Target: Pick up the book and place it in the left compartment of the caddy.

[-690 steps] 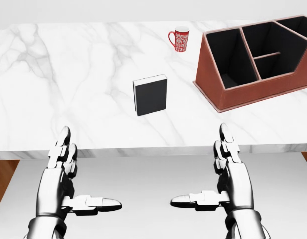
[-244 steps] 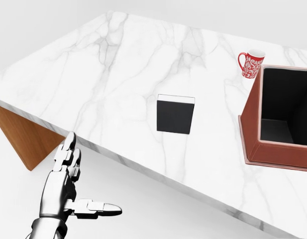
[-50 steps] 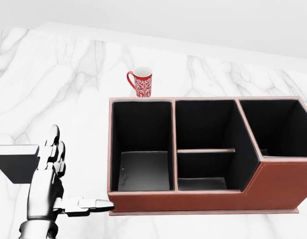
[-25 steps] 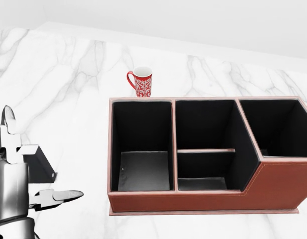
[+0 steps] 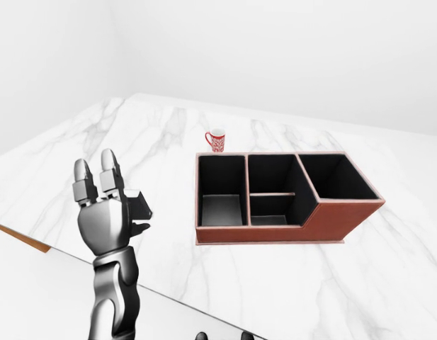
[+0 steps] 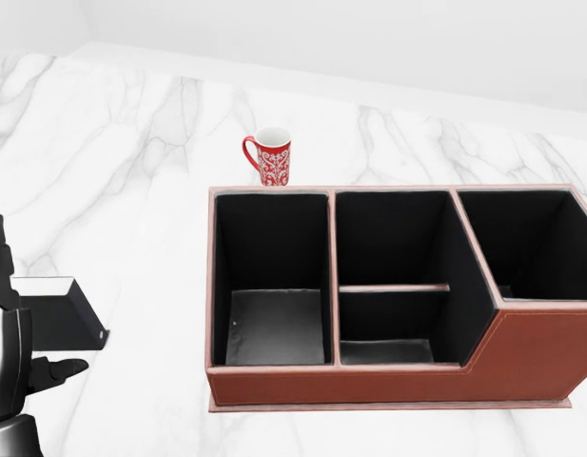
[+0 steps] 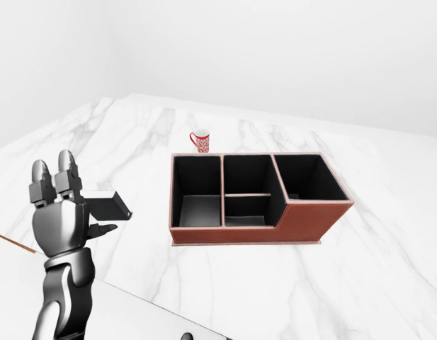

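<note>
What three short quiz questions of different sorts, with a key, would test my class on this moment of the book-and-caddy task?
1. True or false: the book already lies inside the caddy.
2. Multiple choice: in the head view, the red patterned mug stands (a) in the left compartment, (b) above the caddy's left end, on the marble counter, (c) in the robot's hand.
3. Fill in: the book is at the robot's ____ hand.

Key: 1. False; it is at the hand, left of the caddy. 2. b. 3. left.
</note>
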Tool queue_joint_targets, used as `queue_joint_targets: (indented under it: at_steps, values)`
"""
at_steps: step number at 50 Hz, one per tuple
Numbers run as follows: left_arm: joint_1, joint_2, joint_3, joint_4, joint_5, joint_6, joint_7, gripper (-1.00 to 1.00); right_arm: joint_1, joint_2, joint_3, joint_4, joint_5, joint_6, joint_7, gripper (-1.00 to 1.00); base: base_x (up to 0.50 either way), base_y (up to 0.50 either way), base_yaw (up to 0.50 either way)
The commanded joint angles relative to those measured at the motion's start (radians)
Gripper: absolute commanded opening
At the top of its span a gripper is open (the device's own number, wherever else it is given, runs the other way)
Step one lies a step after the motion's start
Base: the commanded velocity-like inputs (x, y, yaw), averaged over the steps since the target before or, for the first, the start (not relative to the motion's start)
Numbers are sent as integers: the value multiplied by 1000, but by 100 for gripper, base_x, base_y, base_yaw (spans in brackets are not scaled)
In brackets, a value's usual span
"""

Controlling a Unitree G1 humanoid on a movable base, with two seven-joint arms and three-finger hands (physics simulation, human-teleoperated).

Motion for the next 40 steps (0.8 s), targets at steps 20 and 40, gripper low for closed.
queue_joint_targets:
  at_steps: [20, 40]
  values:
    - [-18, 32, -2, 115, 188, 0, 24, 100, -5, 0, 20, 4, -47, 0, -11, 100, 0, 0, 0]
    - [-10, 9, 23, 33, 44, 0, 65, 100, -8, 1, 11, -2, -33, 0, -13, 100, 0, 0, 0]
